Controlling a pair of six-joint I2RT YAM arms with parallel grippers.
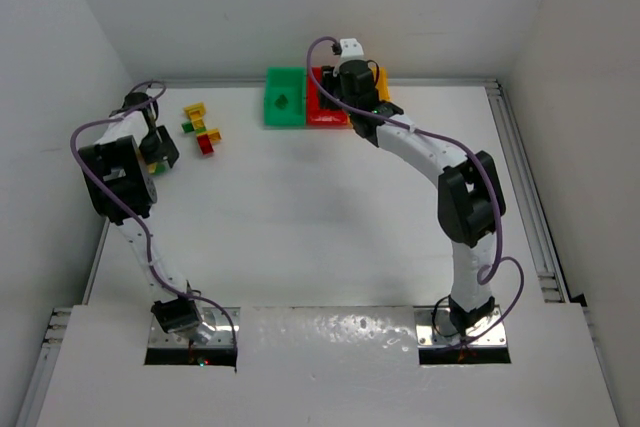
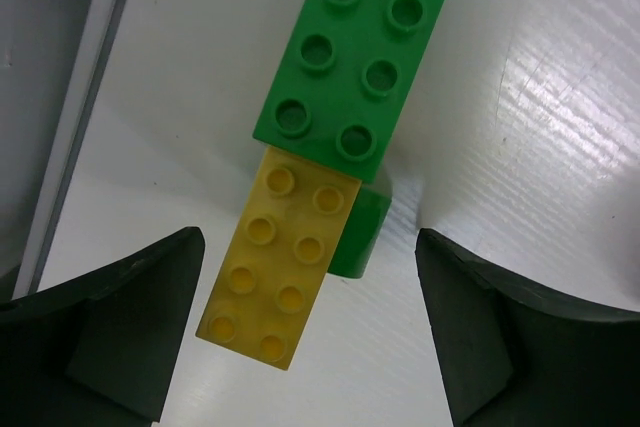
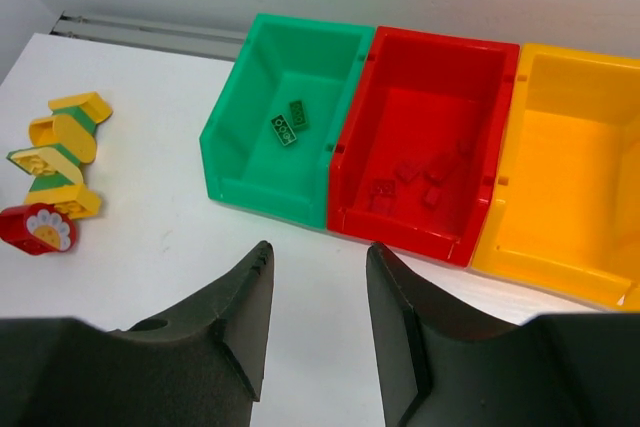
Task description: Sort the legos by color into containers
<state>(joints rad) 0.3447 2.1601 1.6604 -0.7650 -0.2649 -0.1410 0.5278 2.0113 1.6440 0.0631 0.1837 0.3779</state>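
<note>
In the left wrist view a yellow lego (image 2: pixel 270 267) lies on the table, its far end tucked under a larger green lego (image 2: pixel 360 57). My left gripper (image 2: pixel 308 239) is open and straddles the yellow lego without touching it, left finger (image 2: pixel 120 327) nearest. From above, the left gripper (image 1: pixel 158 155) is at the table's far left. My right gripper (image 3: pixel 318 252) is open and empty, hovering before the containers: green (image 3: pixel 262 195) holding two green legos (image 3: pixel 290 125), red (image 3: pixel 400 232) holding several red legos (image 3: pixel 415 182), and yellow (image 3: pixel 545 267).
A loose cluster of yellow, green and red pieces (image 1: pixel 200 127) lies between the left gripper and the green container (image 1: pixel 283 75). A red round piece (image 3: pixel 38 229) sits at its near end. The back wall stands just behind the containers, and a raised rail (image 1: pixel 520 177) runs along the right side.
</note>
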